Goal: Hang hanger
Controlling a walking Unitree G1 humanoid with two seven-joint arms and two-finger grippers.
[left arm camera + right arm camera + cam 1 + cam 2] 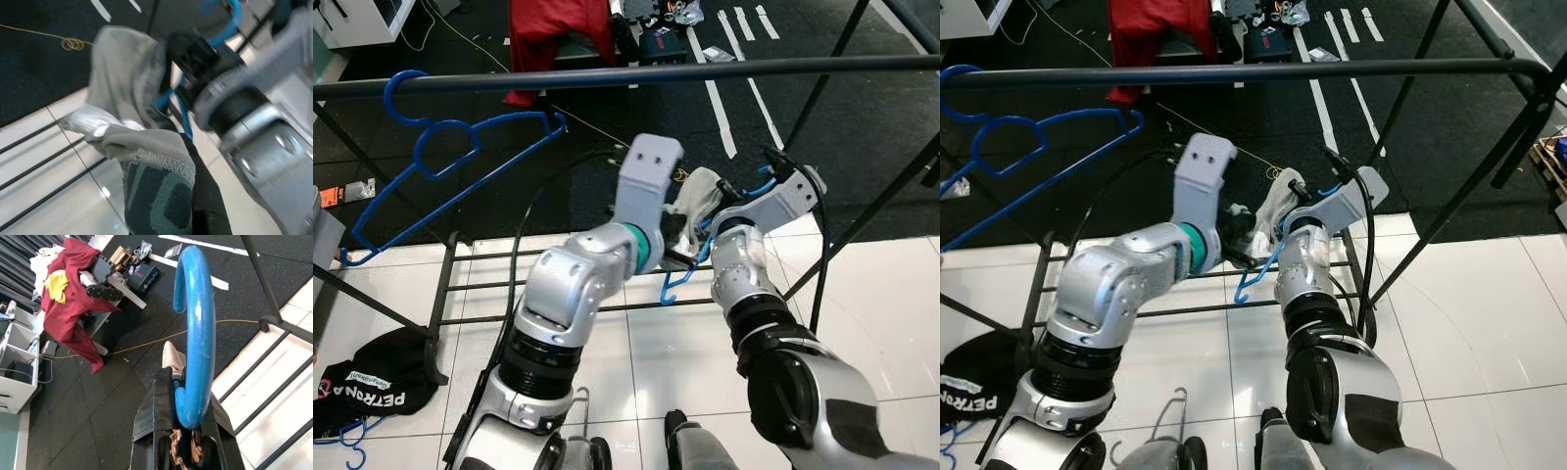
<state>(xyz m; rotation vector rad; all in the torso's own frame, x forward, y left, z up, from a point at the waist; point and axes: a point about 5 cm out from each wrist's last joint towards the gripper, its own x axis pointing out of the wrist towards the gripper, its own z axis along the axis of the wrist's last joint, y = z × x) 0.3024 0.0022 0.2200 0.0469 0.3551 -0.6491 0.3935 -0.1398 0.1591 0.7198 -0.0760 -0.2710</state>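
A black clothes rail (705, 70) crosses the top of the view. One blue hanger (460, 166) hangs from its left end, tilted. Below the rail's middle, my right gripper (183, 431) is shut on a second blue hanger just below its hook (195, 333). Part of this hanger (677, 282) shows between my two arms. A grey cloth (700, 196) with a teal-patterned hem is draped on it. My left gripper (683, 257) sits mostly hidden behind its own wrist, against the cloth (127, 88), and looks shut on it. One black finger (208, 196) shows under the hem.
The rack's base bars (480, 289) lie on white tiles in front of me, and its slanted posts (891, 196) rise on the right. A black bag (372, 382) and another blue hanger (347, 446) lie at lower left. Red clothing (553, 34) sits beyond the rail.
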